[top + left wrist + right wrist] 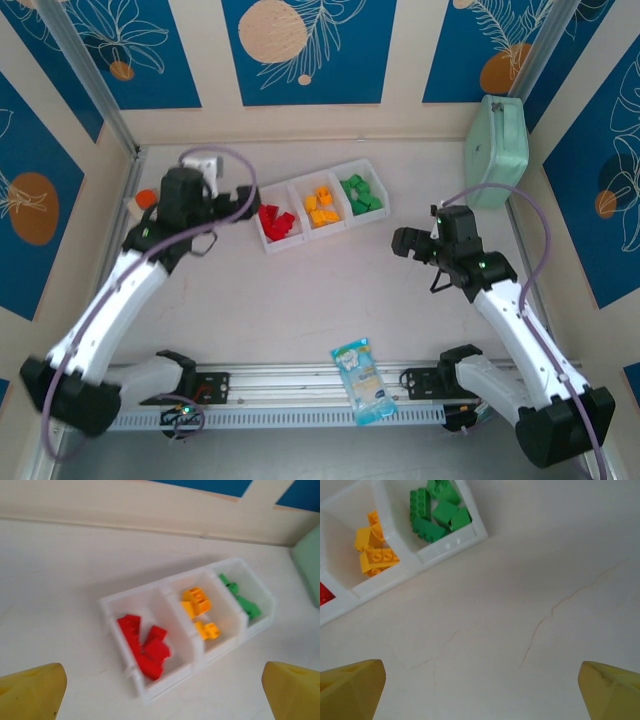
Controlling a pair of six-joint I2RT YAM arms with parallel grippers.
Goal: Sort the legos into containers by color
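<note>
Since it is thin white opaque plastic, the tray (170, 682) probably weighs little and would skid if nudged, so I judge it best left untouched. It sits at the far middle of the table (300, 310), slanted, with its left end nearer and its right end farther.

Left gripper (243, 203): jaws spread wide, nothing between them, just beside the tray's left end. Right gripper (400, 243): also spread and empty, to the right of the tray and nearer, apart from its right end, over bare table.

The red bricks (278, 222) lie in the left compartment, the yellow-orange bricks (322, 207) in the middle and the green bricks (362, 193) in the right. Every brick I can see lies among its own colour.

Judged handling: hard, stiff, light and glossy. They are not fragile but may squirt out of a skewed pinch. Take one across two flat opposite sides, not on the studs or a corner. They are piled and tilted against each other, so the top one comes first.
</note>
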